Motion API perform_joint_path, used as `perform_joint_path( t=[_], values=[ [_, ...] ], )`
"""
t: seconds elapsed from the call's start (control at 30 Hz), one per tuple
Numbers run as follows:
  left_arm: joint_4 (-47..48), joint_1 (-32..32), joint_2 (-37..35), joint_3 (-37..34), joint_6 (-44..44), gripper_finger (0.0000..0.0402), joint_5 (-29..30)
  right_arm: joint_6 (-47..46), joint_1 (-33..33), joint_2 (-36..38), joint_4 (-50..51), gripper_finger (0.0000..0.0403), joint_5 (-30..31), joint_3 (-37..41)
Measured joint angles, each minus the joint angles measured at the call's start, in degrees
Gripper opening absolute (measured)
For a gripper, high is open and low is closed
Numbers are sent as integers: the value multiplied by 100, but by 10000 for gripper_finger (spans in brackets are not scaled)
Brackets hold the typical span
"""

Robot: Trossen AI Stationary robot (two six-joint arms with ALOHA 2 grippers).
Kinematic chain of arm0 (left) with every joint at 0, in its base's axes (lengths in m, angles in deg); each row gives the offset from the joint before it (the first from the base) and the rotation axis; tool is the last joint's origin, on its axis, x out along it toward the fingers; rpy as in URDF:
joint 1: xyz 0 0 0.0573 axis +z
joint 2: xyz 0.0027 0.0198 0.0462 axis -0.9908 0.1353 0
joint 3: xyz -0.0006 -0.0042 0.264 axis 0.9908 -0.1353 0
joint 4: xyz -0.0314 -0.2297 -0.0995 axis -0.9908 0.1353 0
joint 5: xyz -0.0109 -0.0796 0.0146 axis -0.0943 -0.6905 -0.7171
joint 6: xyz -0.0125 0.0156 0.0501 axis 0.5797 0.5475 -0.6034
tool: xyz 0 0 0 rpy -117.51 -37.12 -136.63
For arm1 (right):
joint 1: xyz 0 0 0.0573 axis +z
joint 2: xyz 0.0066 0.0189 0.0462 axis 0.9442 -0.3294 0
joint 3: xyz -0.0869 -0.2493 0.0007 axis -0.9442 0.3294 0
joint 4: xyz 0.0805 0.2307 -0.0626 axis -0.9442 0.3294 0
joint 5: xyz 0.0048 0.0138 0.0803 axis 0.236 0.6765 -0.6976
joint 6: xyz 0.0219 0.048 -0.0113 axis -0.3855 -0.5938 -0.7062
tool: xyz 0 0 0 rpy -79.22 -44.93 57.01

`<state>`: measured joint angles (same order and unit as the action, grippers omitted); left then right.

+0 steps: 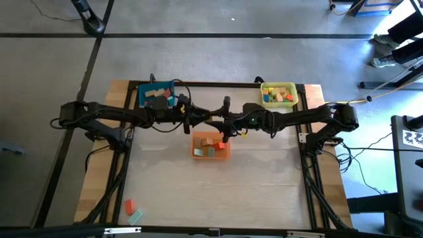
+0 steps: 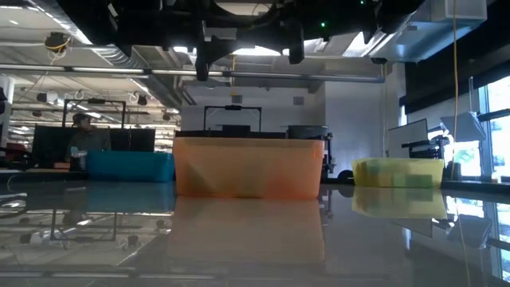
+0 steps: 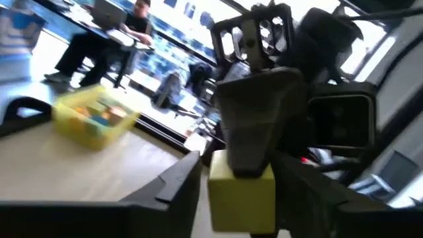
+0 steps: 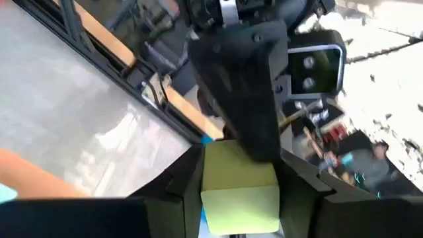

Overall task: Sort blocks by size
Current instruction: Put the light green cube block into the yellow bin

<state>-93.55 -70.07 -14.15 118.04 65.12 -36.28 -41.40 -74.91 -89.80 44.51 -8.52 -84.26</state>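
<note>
high view: both arms meet mid-surface just above the orange tray (image 1: pixel 210 147) at centre, blue tray (image 1: pixel 157 94) at 11 o'clock, yellow tray (image 1: pixel 278 94) at 1 o'clock, two stray blocks (image 1: pixel 132 211) at 7 o'clock on the pale wood surface (image 1: pixel 264 185). low view: the three trays stand in a row, an open workshop with desks and a seated person behind. wrist views: a yellow block (image 3: pixel 241 198) sits between the left end effector (image 3: pixel 238 192) fingers while the right end effector (image 4: pixel 239 188) fingers also flank it narrowly, seemingly a handover; which one truly bears it i cannot tell, and if one lets go before the other is firm, the block likely drops.

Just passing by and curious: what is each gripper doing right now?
Left gripper: at the yellow block; grip cannot be told.
Right gripper: closed on the yellow block.
</note>
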Motion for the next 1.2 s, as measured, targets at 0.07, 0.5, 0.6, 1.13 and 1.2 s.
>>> perform_joint_path(
  t=[0.07, 0.5, 0.6, 1.13, 1.2],
  values=[
    [37, 123, -37, 3, -37, 189, 3, -126, 0, 110, 172, 143, 172, 0],
    [1955, 946, -207, 6, -1043, 223, 882, -1059, -595, 1639, 2940, 138, 2451, 0],
    [2278, 1018, -189, 6, -1359, 222, 1386, -1717, -1236, 1905, 3835, 136, 2552, 0],
    [2269, 1090, 778, 7, -2025, 221, 1530, -4387, -4537, 1464, 6123, 142, 1237, 0],
    [2379, 1070, 843, 85, -2190, 221, 1532, -4546, -4780, 1307, 6444, 143, 1221, 0]
  ],
)
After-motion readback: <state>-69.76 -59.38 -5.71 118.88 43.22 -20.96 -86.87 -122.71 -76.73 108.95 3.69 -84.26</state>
